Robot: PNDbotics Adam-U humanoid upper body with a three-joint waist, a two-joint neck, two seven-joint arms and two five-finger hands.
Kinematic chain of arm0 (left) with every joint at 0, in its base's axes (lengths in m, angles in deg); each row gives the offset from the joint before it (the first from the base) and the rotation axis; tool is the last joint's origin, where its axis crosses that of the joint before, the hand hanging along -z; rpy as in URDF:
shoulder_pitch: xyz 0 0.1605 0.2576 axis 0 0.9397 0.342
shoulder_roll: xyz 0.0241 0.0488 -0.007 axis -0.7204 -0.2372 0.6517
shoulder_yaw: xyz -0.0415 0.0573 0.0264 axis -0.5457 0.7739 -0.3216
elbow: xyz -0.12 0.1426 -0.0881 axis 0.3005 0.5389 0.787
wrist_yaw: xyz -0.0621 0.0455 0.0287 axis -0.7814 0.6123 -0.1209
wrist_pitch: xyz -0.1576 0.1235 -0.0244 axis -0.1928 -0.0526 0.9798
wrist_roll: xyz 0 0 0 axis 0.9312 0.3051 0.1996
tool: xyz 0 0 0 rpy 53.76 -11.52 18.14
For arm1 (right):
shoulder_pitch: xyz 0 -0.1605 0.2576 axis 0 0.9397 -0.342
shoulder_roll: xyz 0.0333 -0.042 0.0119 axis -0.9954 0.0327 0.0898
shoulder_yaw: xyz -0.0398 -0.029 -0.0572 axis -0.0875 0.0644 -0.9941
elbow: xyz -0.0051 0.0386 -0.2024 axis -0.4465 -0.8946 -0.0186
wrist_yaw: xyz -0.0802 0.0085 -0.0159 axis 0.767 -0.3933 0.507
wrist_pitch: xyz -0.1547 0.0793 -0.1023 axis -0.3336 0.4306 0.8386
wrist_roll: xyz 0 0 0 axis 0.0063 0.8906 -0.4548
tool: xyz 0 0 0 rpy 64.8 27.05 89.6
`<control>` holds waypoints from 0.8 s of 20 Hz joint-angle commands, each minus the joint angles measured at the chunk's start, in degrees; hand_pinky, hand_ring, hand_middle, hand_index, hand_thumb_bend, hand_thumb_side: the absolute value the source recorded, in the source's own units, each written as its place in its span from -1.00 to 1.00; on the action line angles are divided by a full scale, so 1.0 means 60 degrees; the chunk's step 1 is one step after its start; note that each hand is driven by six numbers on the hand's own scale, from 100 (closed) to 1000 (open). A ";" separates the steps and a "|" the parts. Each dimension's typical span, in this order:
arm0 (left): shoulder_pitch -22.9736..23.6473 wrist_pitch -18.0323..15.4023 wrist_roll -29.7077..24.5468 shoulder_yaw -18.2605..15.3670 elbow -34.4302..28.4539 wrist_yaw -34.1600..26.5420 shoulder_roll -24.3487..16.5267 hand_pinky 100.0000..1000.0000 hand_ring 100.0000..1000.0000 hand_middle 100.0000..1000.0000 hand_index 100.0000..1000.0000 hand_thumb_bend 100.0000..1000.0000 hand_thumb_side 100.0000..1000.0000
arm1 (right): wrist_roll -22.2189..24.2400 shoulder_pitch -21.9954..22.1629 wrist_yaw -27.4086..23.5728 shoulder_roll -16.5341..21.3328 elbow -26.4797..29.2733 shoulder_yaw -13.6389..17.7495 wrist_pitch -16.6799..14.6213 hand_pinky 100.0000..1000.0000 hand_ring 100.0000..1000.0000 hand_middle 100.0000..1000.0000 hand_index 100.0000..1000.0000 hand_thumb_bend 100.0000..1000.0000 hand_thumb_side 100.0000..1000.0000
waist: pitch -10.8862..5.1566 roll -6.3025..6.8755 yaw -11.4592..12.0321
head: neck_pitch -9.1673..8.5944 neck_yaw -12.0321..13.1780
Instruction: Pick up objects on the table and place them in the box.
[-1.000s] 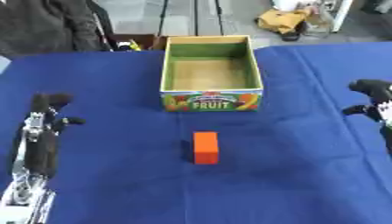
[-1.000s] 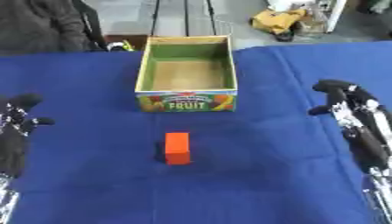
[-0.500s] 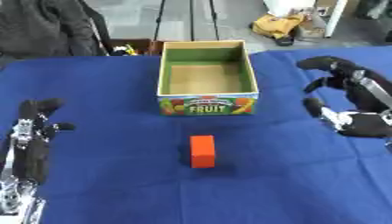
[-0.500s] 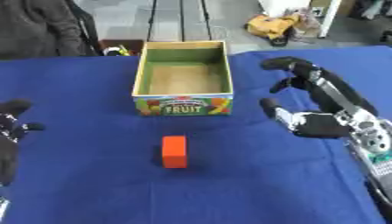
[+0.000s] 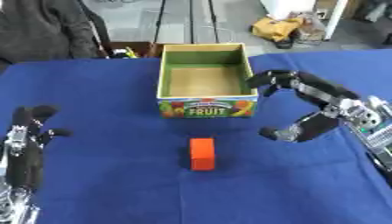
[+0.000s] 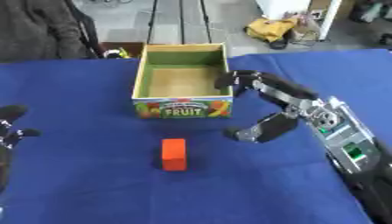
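The right hand [image 5: 325,109] hung spread open and empty at centre right, beside the box [image 5: 204,78], above-right of the orange block [image 5: 202,153].

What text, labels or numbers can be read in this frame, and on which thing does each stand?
"FRUIT": on the front wall of the box, in light letters on a green band, among printed fruit pictures.
Orange block: no print visible.
Right hand: a small green patch on the forearm behind it, too blurred to read.
Nothing else is legible.
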 commanded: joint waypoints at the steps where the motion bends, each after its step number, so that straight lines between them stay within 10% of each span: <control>1: -0.0142 -0.0012 -0.0059 0.0043 -0.0121 -0.0002 -0.0169 0.02 0.77 0.30 0.41 0.36 0.57 | 0.0223 -0.0482 0.0668 -0.0196 -0.0836 -0.0157 -0.0441 0.43 0.94 0.76 0.75 -0.23 -0.32 | -0.0114 -0.0005 0.0054 | -0.0143 -0.0125; 16: -0.0179 0.0011 -0.0126 0.0107 -0.0105 -0.0051 -0.0119 0.02 0.77 0.30 0.41 0.36 0.57 | 0.0292 -0.1400 0.1964 -0.1436 -0.3917 -0.0181 -0.1258 0.41 0.93 0.72 0.74 -0.26 -0.22 | -0.0056 0.0033 0.0374 | -0.0223 -0.0506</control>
